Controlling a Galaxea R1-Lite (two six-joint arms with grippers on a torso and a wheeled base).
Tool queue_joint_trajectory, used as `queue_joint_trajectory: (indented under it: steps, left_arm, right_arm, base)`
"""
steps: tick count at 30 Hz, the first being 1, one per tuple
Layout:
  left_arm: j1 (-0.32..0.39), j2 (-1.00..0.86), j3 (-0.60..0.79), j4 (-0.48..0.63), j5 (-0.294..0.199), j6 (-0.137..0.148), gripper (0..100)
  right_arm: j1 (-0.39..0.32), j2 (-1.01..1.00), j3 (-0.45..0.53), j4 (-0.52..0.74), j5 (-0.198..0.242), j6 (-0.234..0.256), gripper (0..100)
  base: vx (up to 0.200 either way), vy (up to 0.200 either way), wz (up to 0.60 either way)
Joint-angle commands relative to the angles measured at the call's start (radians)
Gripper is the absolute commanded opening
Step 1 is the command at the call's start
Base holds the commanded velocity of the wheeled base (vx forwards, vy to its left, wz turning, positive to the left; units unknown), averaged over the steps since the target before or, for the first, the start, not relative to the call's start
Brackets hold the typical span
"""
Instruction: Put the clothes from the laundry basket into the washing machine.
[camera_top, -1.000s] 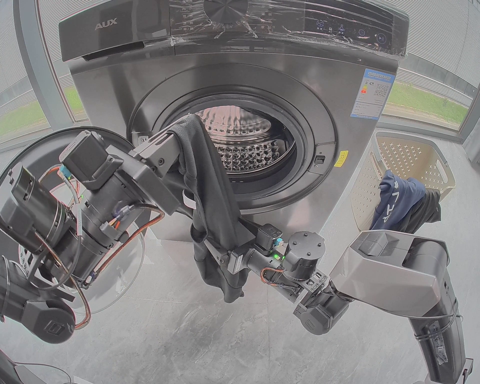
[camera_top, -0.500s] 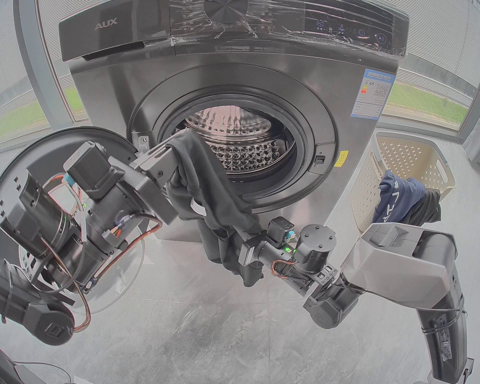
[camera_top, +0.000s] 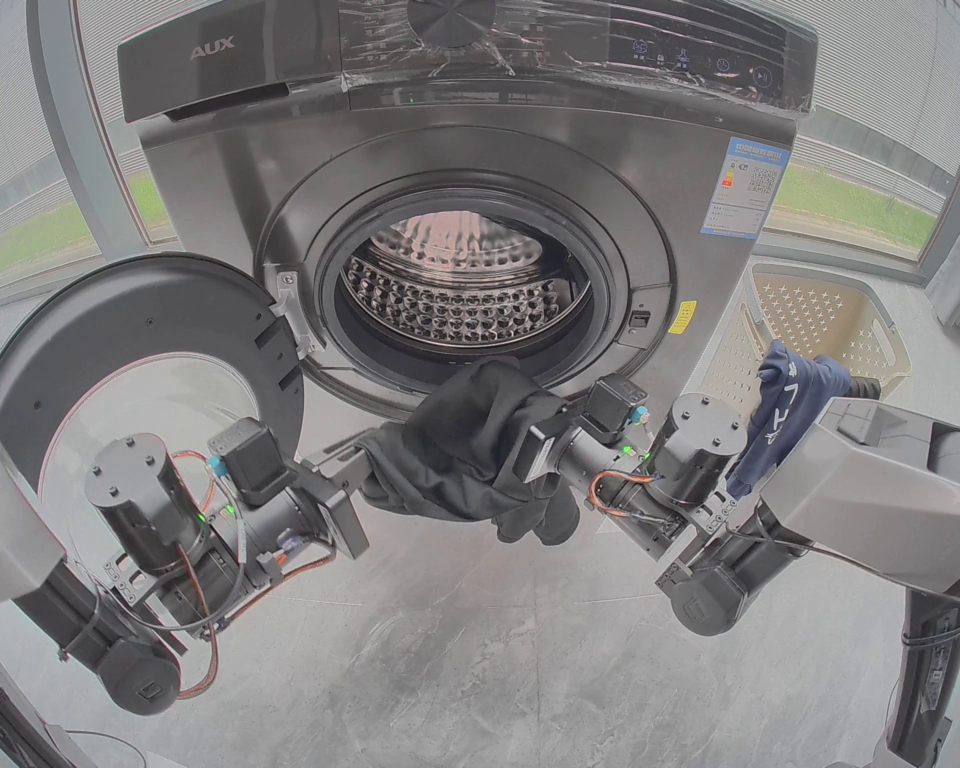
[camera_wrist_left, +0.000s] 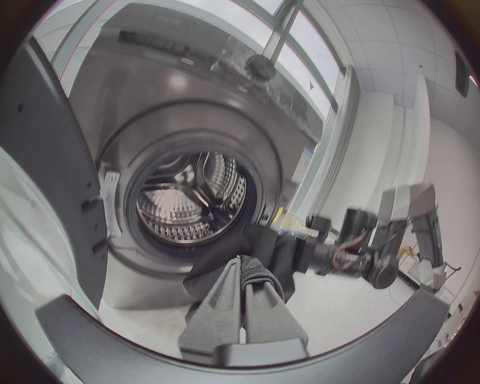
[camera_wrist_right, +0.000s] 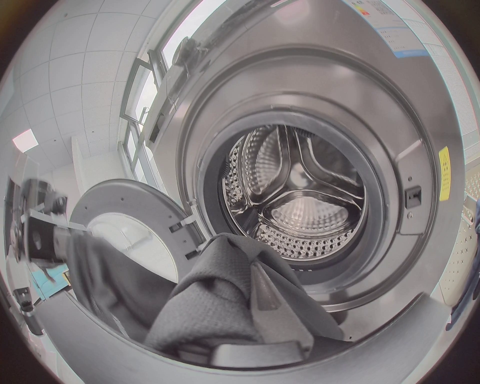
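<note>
The black garment (camera_top: 465, 440) sags just outside the washing machine (camera_top: 640, 190) mouth. The left gripper (camera_wrist_left: 245, 270) pinches one end tight; cloth swathes the right gripper (camera_top: 535, 450), which grips it too.

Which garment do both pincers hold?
The black garment, bunched between the left pincer and the right pincer before the washing machine; the blue garment hangs on the laundry basket.
</note>
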Motion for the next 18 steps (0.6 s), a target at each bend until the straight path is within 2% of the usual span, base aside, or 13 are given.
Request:
queue_joint_trajectory:
  steps: [1, 7, 18]
  left_arm:
    - [0.004, 0.103, 0.049, -0.007, 0.001, 0.003, 0]
    - [0.004, 0.184, 0.062, -0.007, 0.001, 0.043, 0]
    - [0.013, 0.223, 0.059, -0.007, -0.001, 0.042, 0]
  right_arm:
    - [0.010, -0.051, -0.003, 0.000, 0.001, 0.002, 0]
    - [0.018, -0.077, -0.006, 0.000, -0.001, 0.002, 0]
    - [0.027, -0.091, -0.004, 0.000, -0.002, 0.002, 0]
  base:
    - [0.000, 0.000, 0.00]
    - [0.000, 0.000, 0.00]
    - [0.000, 0.000, 0.00]
